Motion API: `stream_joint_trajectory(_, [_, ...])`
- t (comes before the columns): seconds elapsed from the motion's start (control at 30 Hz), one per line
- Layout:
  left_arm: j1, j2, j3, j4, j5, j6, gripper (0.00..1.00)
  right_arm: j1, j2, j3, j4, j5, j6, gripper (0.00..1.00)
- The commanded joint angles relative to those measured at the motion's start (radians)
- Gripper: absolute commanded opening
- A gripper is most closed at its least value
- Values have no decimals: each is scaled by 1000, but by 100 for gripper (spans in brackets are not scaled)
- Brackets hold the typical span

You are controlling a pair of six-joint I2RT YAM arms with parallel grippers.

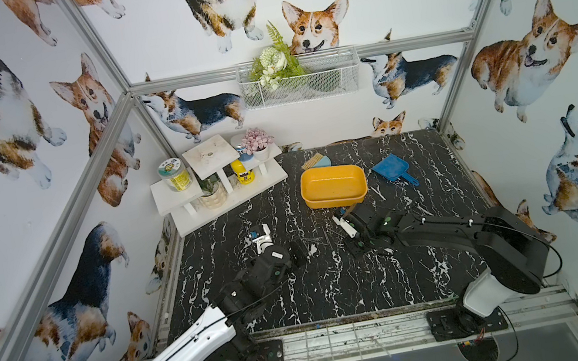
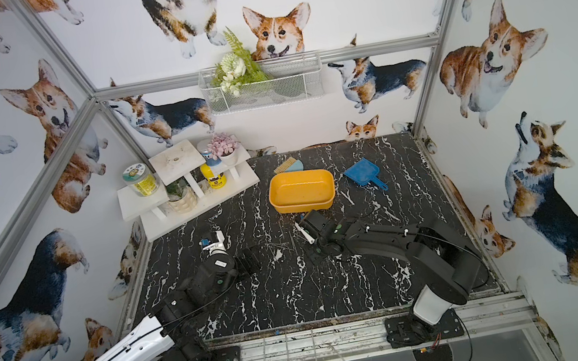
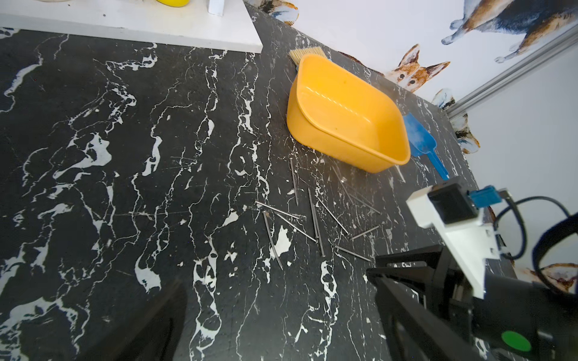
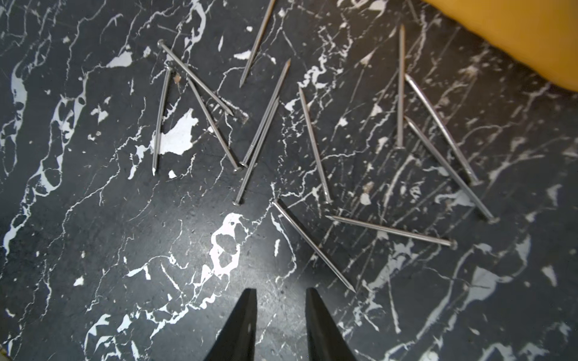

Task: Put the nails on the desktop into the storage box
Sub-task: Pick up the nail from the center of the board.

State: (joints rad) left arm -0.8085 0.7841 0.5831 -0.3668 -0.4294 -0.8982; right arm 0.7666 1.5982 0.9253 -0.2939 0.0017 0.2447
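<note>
Several thin grey nails point(image 4: 262, 125) lie scattered on the black marble desktop point(image 1: 335, 291), just in front of the yellow-orange storage box point(image 1: 333, 202). They also show between the two arms in both top views point(image 1: 321, 238) point(image 2: 281, 244) and in the left wrist view point(image 3: 316, 218). My right gripper point(image 4: 281, 295) hovers low by the nearest nail, its jaws a narrow gap apart with nothing between them. My left gripper point(image 1: 302, 251) stands open to the left of the nails, holding nothing. Both of its fingers point(image 3: 156, 328) show dimly. The box point(image 3: 312, 134) looks empty.
A blue dustpan point(image 1: 392, 170) lies to the right of the box and a small brush point(image 1: 315, 162) behind it. A white tiered shelf point(image 1: 220, 195) with jars and plant pots fills the back left corner. A wire basket point(image 1: 299, 79) hangs on the back wall.
</note>
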Motion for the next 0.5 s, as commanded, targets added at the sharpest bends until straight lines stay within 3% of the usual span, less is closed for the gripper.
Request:
stream_joint_trajectory(0.0, [50,8,3,-6,96,44,100,12,50,49,-15,27,-42,31])
stream_joint_trajectory(0.13, [100,65,32,-10,178,95,100,14,95,91,-21,34,-56,30])
stream_joint_trajectory(0.47, [146,133,59,8,250,134,100,18,184,164,-42,23,-86,30])
